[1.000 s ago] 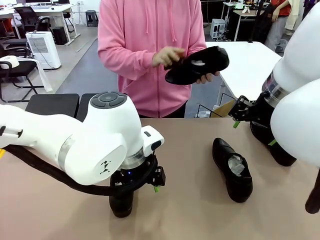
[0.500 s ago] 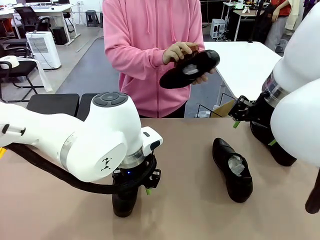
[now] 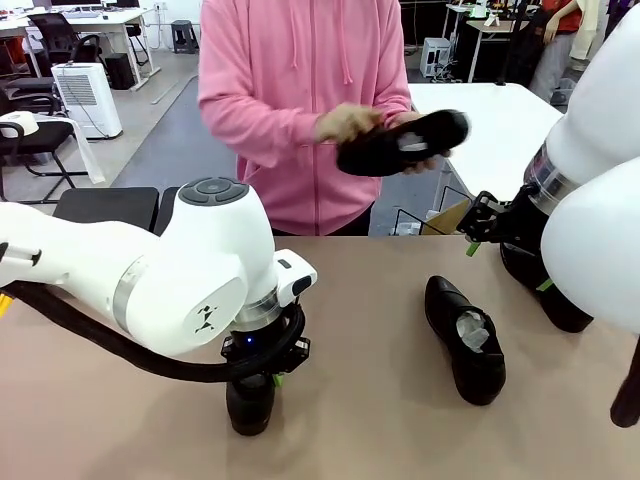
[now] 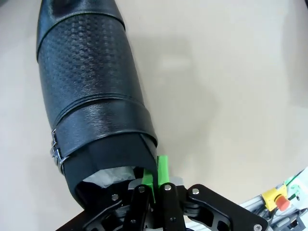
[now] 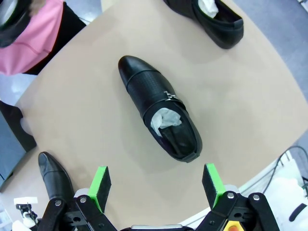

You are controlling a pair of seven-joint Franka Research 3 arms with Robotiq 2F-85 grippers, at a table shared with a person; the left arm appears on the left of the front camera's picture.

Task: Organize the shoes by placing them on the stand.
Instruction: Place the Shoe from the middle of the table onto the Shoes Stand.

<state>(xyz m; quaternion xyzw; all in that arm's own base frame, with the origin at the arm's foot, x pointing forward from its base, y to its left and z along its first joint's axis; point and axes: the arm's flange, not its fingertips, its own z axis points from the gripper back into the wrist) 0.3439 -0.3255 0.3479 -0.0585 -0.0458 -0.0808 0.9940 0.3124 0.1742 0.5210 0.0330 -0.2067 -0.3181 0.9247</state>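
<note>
Four glossy black leather dress shoes (image 3: 465, 340) off the stand (image 3: 105, 208), two low matte-black platforms. Step, by my reading: pickup. Left gripper (image 4: 155, 174) pinches the collar of one buckled shoe (image 4: 91, 96), robot-side of the stand; crumpled white paper (image 4: 108, 175) inside. Right gripper (image 5: 156, 185) spread wide, holding nothing. Next: lift clear, carry over the stand, set level.

Right hand (image 5: 156, 181) spread wide, buckled shoe (image 5: 159, 115) on table (image 5: 250, 96), second shoe (image 5: 216, 21) at top, third shoe (image 5: 55, 178) lower-left
</note>
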